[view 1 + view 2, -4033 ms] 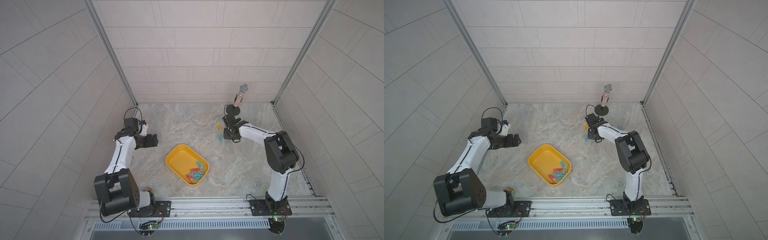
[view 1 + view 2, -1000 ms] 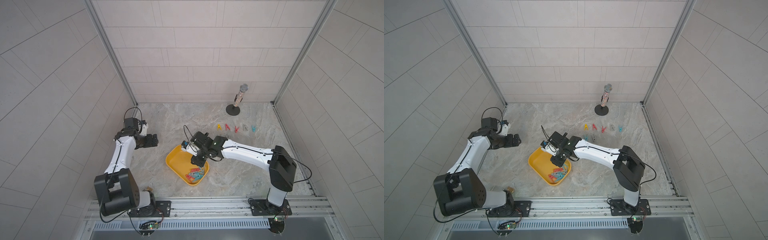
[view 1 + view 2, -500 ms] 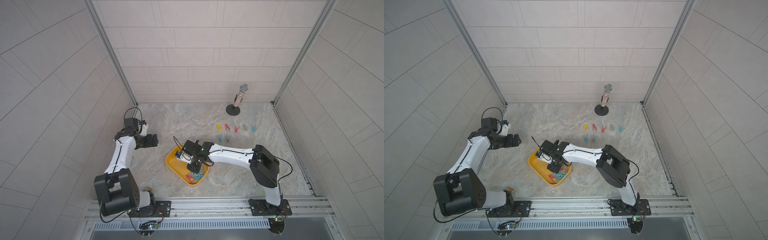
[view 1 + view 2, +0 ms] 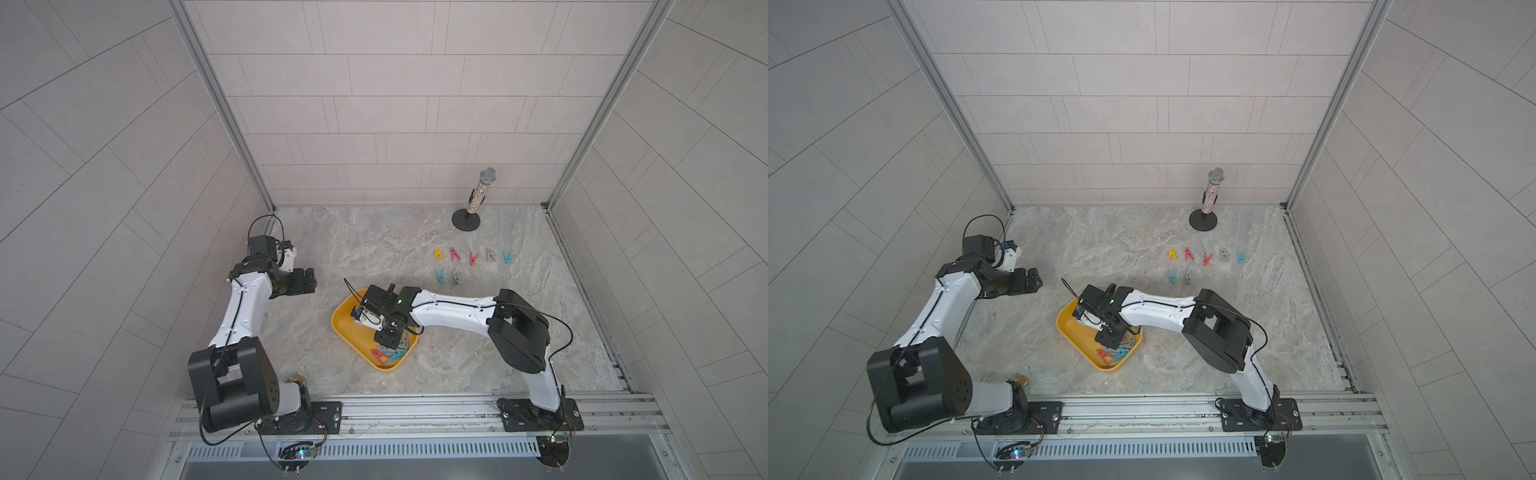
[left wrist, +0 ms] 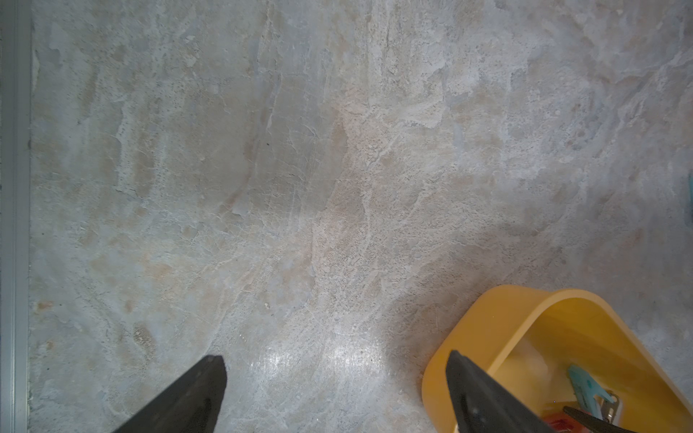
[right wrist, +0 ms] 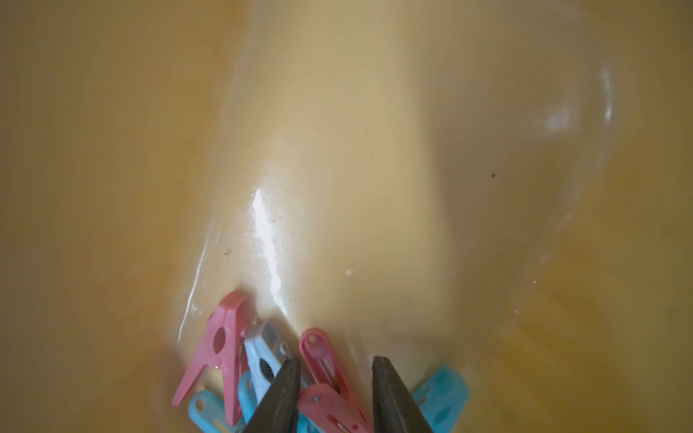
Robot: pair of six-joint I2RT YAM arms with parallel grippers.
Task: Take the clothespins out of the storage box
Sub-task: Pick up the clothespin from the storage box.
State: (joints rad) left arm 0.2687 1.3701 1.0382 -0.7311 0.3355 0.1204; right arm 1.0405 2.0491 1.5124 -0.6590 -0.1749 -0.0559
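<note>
On the bench (image 4: 457, 365), the storage box (image 4: 347, 332) lies close to the front edge, about midway along it and set at an angle. The clothespins (image 4: 388, 354) left inside are heaped in its front corner, teal and red, overlapping one another. The right end effector (image 6: 336, 360) is down in that heap with its jaws part-way apart, straddling a red peg (image 6: 330, 406). Contact with the peg is not confirmed, and nothing is lifted. Assessment: the pegs are light, stiff, smooth plastic with a spring. They are liable to snag on neighbours or skid on the glossy floor of the box. The best hold is across the flat sides of the body near the pivot, since a pinch on the tail legs would only spread the peg. Further back, toward the left edge, the left end effector (image 5: 333, 358) hangs fully released over bare bench. Seven removed pegs (image 4: 471, 258) lie in two rows toward the far right, in front of a microphone (image 4: 478, 195) at the back edge.
</note>
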